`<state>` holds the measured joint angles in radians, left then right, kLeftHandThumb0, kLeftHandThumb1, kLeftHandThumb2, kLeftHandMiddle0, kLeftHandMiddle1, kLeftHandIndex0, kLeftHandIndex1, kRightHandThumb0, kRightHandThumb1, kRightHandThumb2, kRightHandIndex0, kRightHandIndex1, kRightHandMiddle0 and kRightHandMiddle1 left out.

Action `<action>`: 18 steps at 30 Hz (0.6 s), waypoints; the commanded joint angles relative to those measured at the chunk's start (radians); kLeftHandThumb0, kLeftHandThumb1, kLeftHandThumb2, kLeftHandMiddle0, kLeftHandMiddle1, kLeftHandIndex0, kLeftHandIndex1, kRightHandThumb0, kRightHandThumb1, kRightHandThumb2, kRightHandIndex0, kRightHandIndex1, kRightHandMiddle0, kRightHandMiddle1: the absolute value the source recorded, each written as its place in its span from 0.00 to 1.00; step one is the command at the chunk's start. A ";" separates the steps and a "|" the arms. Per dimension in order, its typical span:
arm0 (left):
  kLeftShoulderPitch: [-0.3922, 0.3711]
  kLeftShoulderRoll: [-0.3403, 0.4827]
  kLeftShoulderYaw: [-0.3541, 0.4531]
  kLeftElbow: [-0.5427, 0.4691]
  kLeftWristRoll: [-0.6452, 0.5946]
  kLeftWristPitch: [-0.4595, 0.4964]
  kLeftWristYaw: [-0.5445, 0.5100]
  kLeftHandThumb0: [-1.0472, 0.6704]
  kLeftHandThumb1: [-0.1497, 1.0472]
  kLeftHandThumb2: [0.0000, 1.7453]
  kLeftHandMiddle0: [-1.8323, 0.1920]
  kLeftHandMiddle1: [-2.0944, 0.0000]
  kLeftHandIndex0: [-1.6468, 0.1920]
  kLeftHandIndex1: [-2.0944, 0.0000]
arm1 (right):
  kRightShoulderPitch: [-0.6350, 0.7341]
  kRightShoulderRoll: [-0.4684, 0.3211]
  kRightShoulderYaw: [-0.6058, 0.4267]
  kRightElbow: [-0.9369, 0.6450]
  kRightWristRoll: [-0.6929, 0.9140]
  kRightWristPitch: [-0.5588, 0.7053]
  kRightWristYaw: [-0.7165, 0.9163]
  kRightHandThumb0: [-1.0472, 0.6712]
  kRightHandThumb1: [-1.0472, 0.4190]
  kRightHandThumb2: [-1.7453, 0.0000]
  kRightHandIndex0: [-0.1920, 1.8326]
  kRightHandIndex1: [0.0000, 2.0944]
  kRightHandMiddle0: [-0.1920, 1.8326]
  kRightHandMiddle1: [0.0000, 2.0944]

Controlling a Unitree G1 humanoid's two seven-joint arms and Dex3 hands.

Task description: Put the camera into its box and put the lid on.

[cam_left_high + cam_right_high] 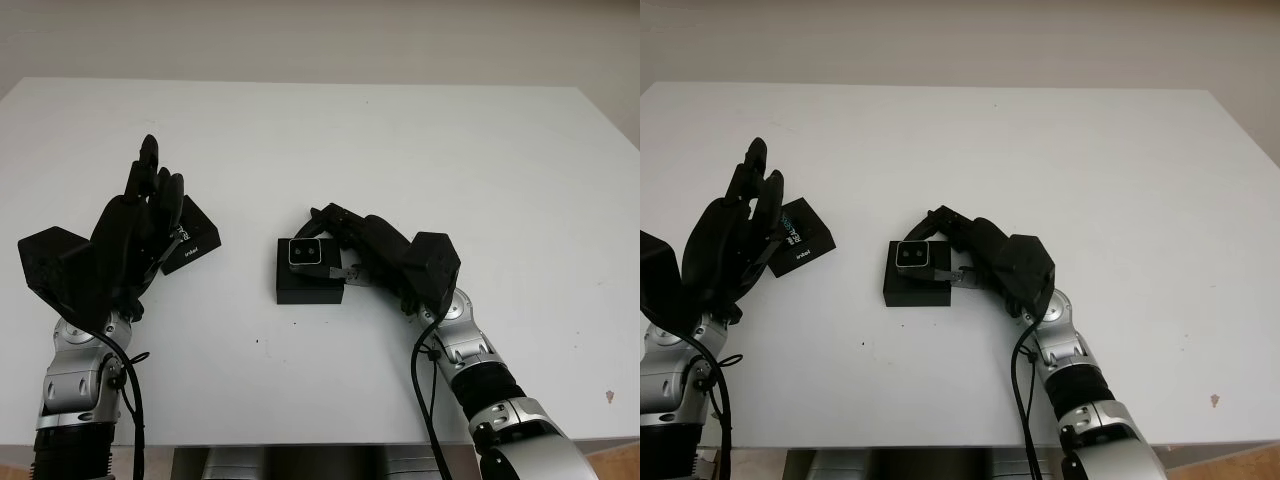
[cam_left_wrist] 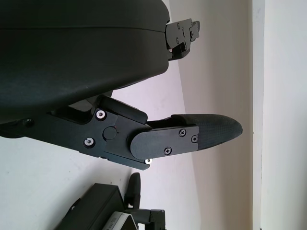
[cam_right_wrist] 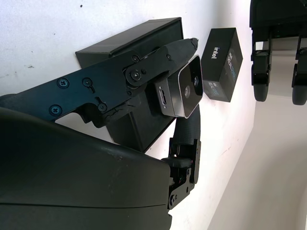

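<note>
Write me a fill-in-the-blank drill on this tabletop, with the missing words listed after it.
1. The right hand grips the ____ above the open black box.
2. The lid lies on the white table beside the ____ hand.
3. The word printed on the lid reads ____.
4. The left hand is open and holds ____.

Missing words: camera; left; intel; nothing

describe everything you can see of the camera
The camera is a small, rounded-corner block with a silver metal-looking shell and a dark front face carrying two lenses. One narrow side shows a slot-like port in the right wrist view. The right hand pinches it between its fingers, holding it just over the open black box near the table's middle, front face turned upward. Whether it touches the box yet cannot be told.
</note>
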<state>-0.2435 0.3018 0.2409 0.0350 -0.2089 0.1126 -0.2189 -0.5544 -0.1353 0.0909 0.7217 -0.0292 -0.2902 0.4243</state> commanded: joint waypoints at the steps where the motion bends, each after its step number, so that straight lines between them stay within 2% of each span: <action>1: -0.006 0.001 0.001 0.000 -0.002 -0.005 -0.001 0.15 1.00 0.30 1.00 1.00 1.00 1.00 | 0.018 0.001 0.003 -0.009 0.000 0.016 0.002 0.30 0.05 0.97 0.15 0.02 0.29 0.75; 8: -0.007 0.001 -0.001 0.000 0.001 -0.008 -0.004 0.15 1.00 0.30 1.00 1.00 1.00 1.00 | 0.019 -0.005 0.003 -0.010 0.001 0.020 0.010 0.29 0.05 0.97 0.15 0.03 0.30 0.75; 10: -0.005 0.001 -0.001 -0.003 0.001 -0.008 -0.003 0.15 1.00 0.30 1.00 1.00 1.00 1.00 | 0.019 -0.011 0.009 -0.022 -0.001 0.049 0.025 0.27 0.06 0.97 0.13 0.02 0.24 0.71; 12: -0.005 0.001 -0.001 -0.003 0.000 -0.007 -0.003 0.15 1.00 0.30 1.00 1.00 1.00 1.00 | 0.017 -0.018 0.014 -0.031 -0.001 0.072 0.049 0.25 0.08 0.97 0.09 0.01 0.16 0.59; 13: -0.004 0.003 -0.001 -0.005 0.001 -0.006 -0.004 0.15 1.00 0.30 1.00 1.00 1.00 1.00 | 0.018 -0.020 0.017 -0.036 -0.004 0.079 0.057 0.22 0.10 0.97 0.05 0.01 0.11 0.48; 16: -0.002 0.005 0.000 -0.007 0.003 -0.006 -0.004 0.15 1.00 0.30 1.00 1.00 1.00 1.00 | 0.022 -0.028 0.027 -0.047 -0.018 0.077 0.064 0.17 0.12 0.97 0.01 0.00 0.09 0.24; 18: -0.002 0.006 0.000 -0.007 0.001 -0.001 -0.005 0.15 1.00 0.30 1.00 1.00 1.00 1.00 | 0.023 -0.031 0.030 -0.047 -0.023 0.069 0.064 0.16 0.13 0.97 0.00 0.00 0.07 0.18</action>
<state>-0.2434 0.3019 0.2410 0.0350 -0.2086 0.1128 -0.2223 -0.5527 -0.1513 0.1132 0.6711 -0.0436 -0.2259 0.4855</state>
